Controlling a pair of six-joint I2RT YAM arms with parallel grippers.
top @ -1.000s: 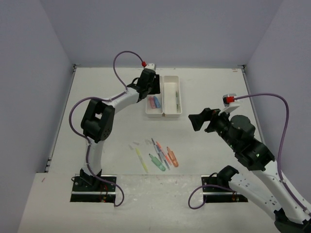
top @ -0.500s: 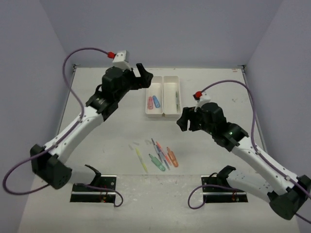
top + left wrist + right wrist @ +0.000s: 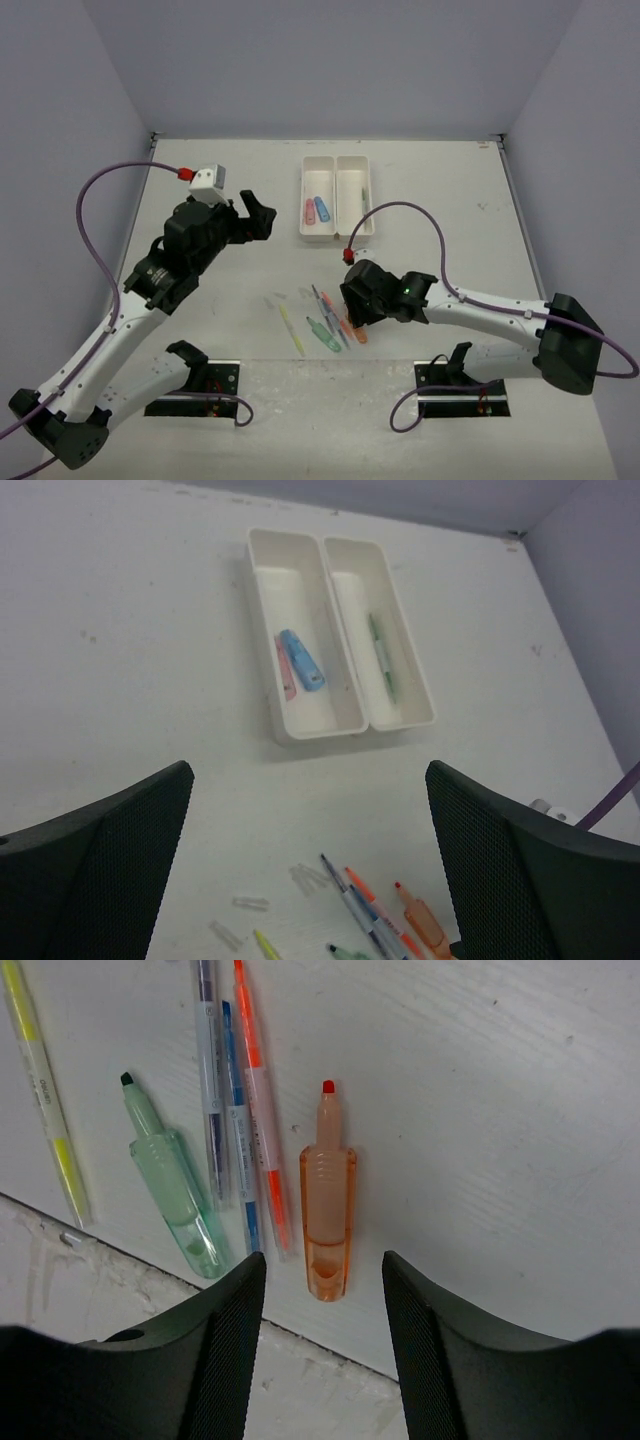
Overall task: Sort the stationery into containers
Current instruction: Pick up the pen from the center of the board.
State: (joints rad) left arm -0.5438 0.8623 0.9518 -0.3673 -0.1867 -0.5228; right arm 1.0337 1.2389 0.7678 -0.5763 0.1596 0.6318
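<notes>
Marker [image 3: 327, 1215] in orange lies on the counter [image 3: 500, 1110], lengthwise inside my open right gripper [image 3: 322, 1265], untouched, red tip pointing away from it. My left gripper [image 3: 308, 780] hangs wide open.

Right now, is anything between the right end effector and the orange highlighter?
Only the end of the orange pen. The right end effector hangs open directly over the orange highlighter, one finger on each side, with the end of the orange pen in the left gap and bare table in the right one. The orange pen lies close alongside and might catch a closing finger.
</notes>
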